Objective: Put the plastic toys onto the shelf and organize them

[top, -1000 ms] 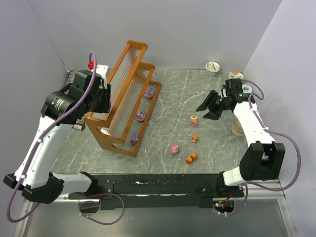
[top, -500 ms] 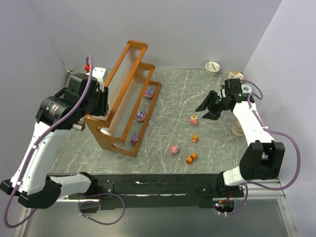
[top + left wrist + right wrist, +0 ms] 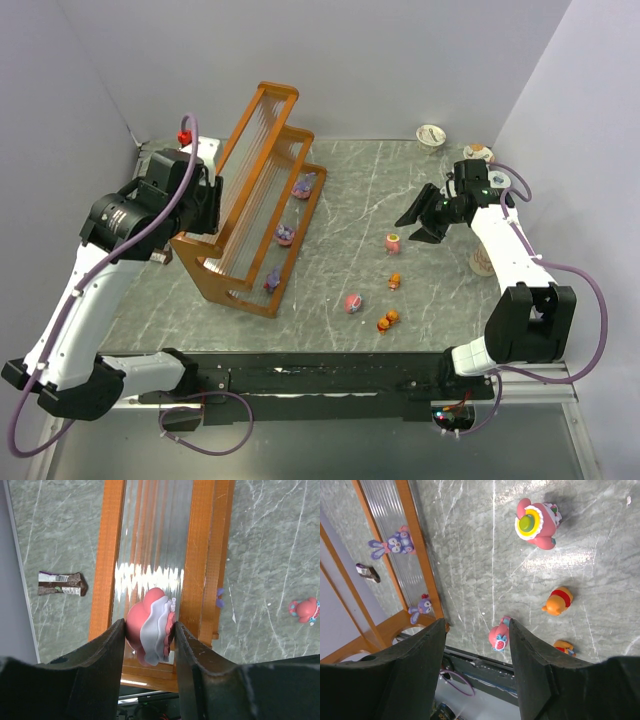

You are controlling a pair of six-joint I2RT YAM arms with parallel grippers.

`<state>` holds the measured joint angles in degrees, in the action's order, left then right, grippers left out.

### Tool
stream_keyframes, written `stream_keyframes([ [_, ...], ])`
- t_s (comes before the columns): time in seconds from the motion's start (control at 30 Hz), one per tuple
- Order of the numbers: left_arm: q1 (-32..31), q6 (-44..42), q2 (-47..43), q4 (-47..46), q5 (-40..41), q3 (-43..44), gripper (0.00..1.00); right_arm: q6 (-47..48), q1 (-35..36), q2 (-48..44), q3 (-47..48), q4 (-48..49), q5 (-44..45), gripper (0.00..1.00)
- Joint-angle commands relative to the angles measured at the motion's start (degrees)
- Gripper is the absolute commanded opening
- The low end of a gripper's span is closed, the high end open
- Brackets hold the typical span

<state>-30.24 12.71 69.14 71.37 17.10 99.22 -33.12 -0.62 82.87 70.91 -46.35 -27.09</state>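
Observation:
The orange-brown stepped shelf (image 3: 262,195) stands at the left; it also shows in the left wrist view (image 3: 200,555). Three purple toys (image 3: 285,235) sit on its lowest tier. My left gripper (image 3: 149,630) is shut on a pink-red toy with a pale skirt (image 3: 150,625), held above the shelf's upper tiers. On the table lie a pink toy with a yellow ring (image 3: 393,241) (image 3: 536,522), two orange toys (image 3: 394,281) (image 3: 387,321) and a pink roundish toy (image 3: 352,303) (image 3: 499,637). My right gripper (image 3: 418,220) is open and empty, above the table right of the pink ringed toy.
Foil-lidded cups (image 3: 431,134) and a beige bottle (image 3: 481,262) stand at the far right by the wall. A small dark wrapper (image 3: 62,583) lies on the table behind the shelf. The table's front rail (image 3: 330,380) runs along the near edge.
My left arm has shifted slightly, back toward the shelf, still holding the pink-red toy. The right arm has hardly moved.

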Motion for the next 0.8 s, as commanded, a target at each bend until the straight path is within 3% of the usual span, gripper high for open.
stream_keyframes([
  [0.0, -0.9, -0.8, 0.4, 1.2, 1.4, 1.0, 0.47, 0.2, 0.4, -0.6, 0.5, 0.8, -0.4, 0.6],
  [0.43, -1.5, -0.5, 1.1, 0.7, 4.7, 4.1, 0.85, 0.3, 0.4, -0.4, 0.6, 1.0, -0.7, 0.61],
  [0.6, -1.5, -0.5, 2.0, -0.4, 4.4, 9.1, 0.99, 0.3, 0.4, -0.6, 0.7, 0.9, -0.8, 0.61],
  [0.77, -3.9, -1.5, 5.3, -2.5, -0.4, 15.2, 0.96, 0.2, 0.4, -1.0, 0.5, 1.2, -0.9, 0.61],
])
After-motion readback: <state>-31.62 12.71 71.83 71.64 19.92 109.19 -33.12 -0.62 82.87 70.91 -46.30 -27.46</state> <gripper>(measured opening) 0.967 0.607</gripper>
